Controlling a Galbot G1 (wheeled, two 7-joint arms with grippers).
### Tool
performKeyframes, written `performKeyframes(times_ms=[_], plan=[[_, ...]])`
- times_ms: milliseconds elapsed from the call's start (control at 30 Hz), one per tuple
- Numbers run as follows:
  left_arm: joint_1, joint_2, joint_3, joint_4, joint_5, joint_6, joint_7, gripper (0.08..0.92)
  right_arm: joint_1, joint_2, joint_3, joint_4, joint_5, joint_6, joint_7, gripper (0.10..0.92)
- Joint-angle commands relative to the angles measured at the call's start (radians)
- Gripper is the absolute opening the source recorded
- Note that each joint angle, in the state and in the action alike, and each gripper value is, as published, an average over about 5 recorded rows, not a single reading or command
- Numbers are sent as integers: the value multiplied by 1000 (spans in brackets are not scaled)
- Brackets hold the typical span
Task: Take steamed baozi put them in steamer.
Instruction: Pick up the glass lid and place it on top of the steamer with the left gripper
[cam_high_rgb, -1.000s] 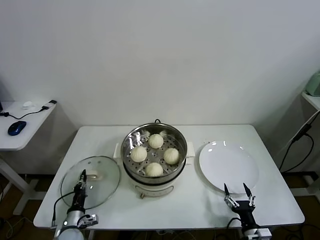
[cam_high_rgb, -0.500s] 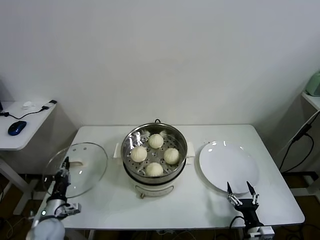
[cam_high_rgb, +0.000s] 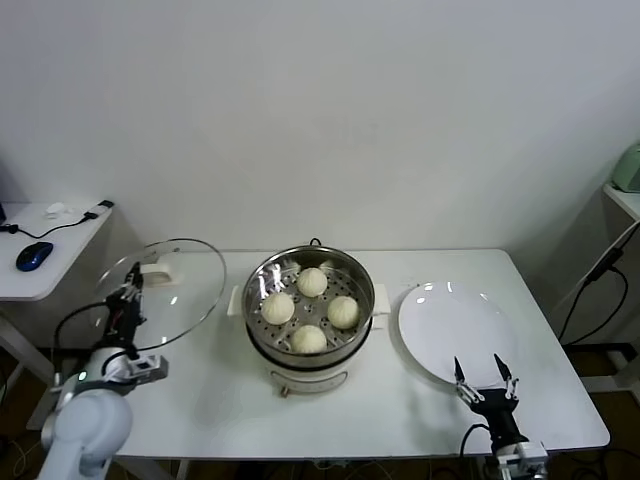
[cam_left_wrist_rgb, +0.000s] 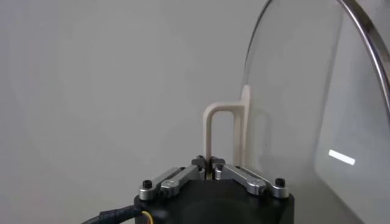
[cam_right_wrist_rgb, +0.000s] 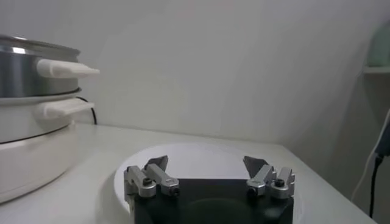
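Steamed baozi (cam_high_rgb: 311, 282), four, sit in the steamer (cam_high_rgb: 309, 306); my left gripper (cam_high_rgb: 128, 297) clamps the glass lid (cam_high_rgb: 172, 293) aloft, right gripper (cam_high_rgb: 483, 377) spread wide by the plate (cam_high_rgb: 457, 332).

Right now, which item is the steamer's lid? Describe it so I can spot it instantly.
Start at the steel steamer in the middle of the white table, holding four baozi. Look to the robot's left: the left hand is shut on a white handle and holds the lid tilted above the table. It is the only clear glass disc; the plate opposite is opaque white and flat.
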Motion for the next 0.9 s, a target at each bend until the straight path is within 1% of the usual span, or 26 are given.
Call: performKeyframes(times_ms=[33, 133, 200, 333, 433, 567, 700, 800, 900], plan=[[-2, 44, 28, -145, -40, 80, 123, 134, 4, -1, -7, 15, -23, -12, 4, 823], [-28, 6, 153, -184, 49, 149, 154, 134, 5, -3, -11, 11, -22, -2, 4, 823], [-49, -32, 242, -203, 114, 200, 179, 134, 6, -5, -12, 4, -21, 4, 4, 823], [-94, -131, 406, -210, 261, 277, 215, 134, 10, -10, -13, -13, -17, 16, 7, 823], [-127, -199, 500, -192, 357, 324, 228, 134, 9, -11, -15, -17, -12, 22, 7, 823], [-161, -280, 590, -141, 482, 357, 235, 134, 7, -10, -15, -16, -6, 28, 8, 823], [-185, -357, 654, -76, 540, 399, 232, 134, 4, -9, -12, -17, -1, 37, 9, 823], [-198, -402, 680, -26, 562, 409, 219, 134, -2, -9, -9, -19, 3, 45, 12, 823], [-202, -428, 696, 8, 572, 413, 209, 134, -7, -7, -6, -22, 6, 51, 14, 823]])
